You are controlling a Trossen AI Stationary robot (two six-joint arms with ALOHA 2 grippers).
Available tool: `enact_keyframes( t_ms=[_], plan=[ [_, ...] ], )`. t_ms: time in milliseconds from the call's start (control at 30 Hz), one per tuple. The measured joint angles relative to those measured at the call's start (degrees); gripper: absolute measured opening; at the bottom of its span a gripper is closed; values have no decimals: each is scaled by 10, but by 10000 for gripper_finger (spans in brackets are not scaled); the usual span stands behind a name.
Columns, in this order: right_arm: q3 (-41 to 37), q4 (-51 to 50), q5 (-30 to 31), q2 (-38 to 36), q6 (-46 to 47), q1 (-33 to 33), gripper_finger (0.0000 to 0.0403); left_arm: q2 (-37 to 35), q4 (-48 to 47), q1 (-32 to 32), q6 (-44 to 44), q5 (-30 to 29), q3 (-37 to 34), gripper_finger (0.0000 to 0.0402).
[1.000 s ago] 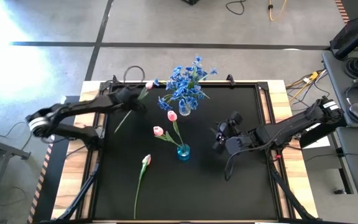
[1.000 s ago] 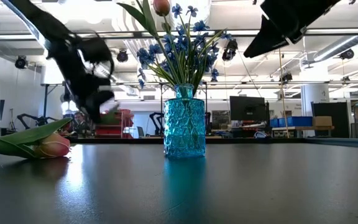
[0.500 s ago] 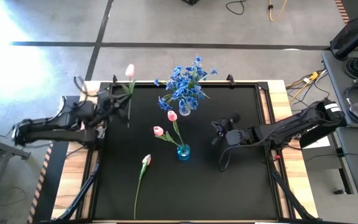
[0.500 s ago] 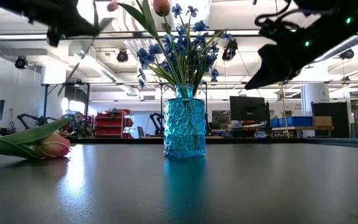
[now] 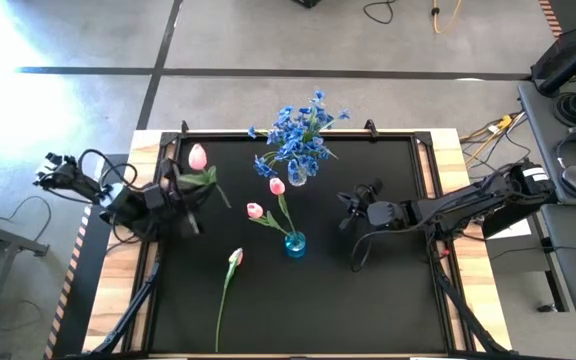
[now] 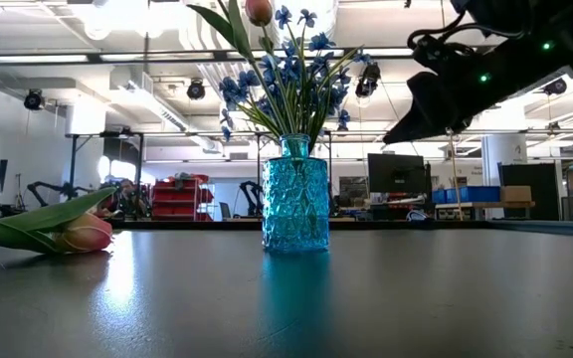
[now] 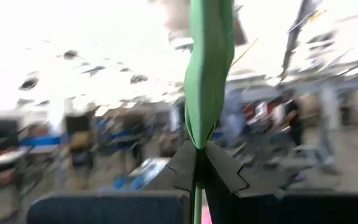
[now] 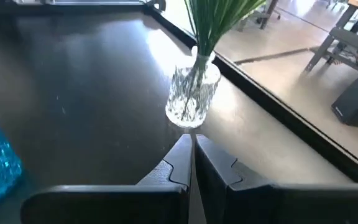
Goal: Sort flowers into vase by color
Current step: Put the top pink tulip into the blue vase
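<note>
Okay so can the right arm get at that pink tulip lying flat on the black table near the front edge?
Probably yes. The right gripper is shut on nothing, and the pink tulip lying flat has bare black table around it. But the blue glass vase stands roughly between them, so it would likely have to skirt it.

Both arms are dark, with black jointed segments and loose black cables. Small green lights shine on the right arm (image 6: 485, 70).
</note>
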Motion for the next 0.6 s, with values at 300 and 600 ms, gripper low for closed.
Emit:
enact_keyframes(
  t_ms=[300, 600],
  plan=[
    [0, 30, 0, 0, -22, 0, 12, 56, 35, 129, -101, 193, 0, 1],
    [0, 30, 0, 0, -22, 0, 12, 123, 104, 262, -244, 390, 0, 1]
  ],
)
